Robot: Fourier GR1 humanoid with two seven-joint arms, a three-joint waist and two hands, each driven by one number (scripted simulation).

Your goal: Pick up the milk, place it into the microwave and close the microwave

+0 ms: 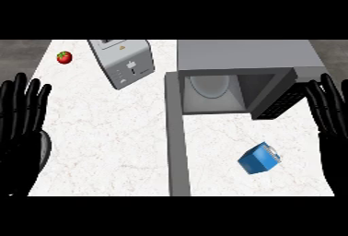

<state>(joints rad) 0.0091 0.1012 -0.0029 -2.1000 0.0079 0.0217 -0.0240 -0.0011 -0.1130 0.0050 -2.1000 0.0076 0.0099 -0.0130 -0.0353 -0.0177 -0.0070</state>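
Unlabelled, the blue milk lies tilted on the table near the open microwave, between the left hand and right hand, both with straight fingers, holding nothing.

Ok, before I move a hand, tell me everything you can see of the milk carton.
The milk is a small blue carton with a grey-white end face turned up and to the right. It sits tilted on the white marble-look counter, in front of the open microwave and to the right of its swung-out grey door. Nothing touches it but the counter; the right hand shows apart from it, up and to its right.
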